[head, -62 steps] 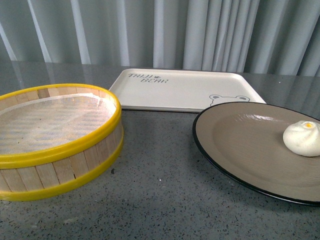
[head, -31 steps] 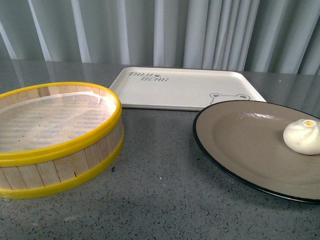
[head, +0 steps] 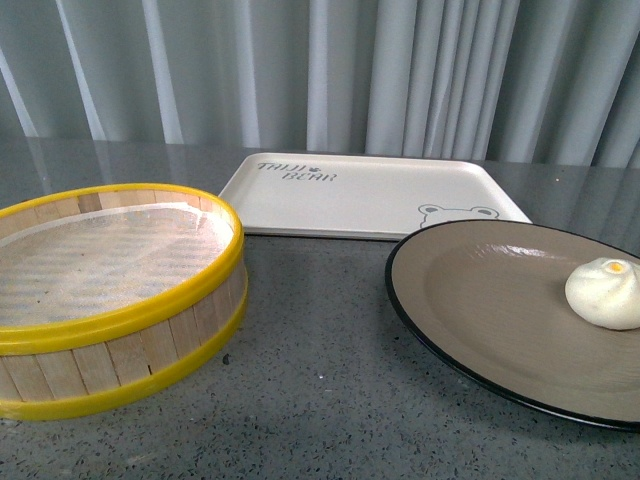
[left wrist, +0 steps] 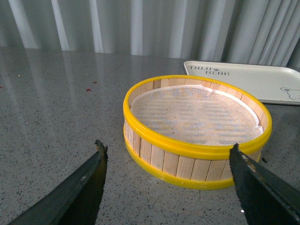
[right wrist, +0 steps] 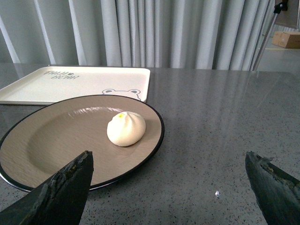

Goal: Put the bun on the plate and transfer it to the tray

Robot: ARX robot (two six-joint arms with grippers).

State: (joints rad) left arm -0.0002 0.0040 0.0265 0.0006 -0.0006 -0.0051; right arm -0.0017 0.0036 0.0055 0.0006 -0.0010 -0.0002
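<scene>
The cream-white bun with its orange dot rests on the tan plate, which sits on the grey table at the right. Behind the plate lies the cream tray with its bear face, nothing on it. My right gripper is open, hovering near the plate's rim, a little short of the bun. My left gripper is open in front of the steamer basket, holding nothing. Neither arm shows in the front view.
A yellow-rimmed wooden steamer basket with a white liner stands at the left, close to the tray's near corner. Grey curtains hang behind the table. A cardboard box sits far off beyond the table.
The front view has shifted slightly: the basket, tray and plate all sit a little lower in the picture than before. The bun has stayed on the plate.
</scene>
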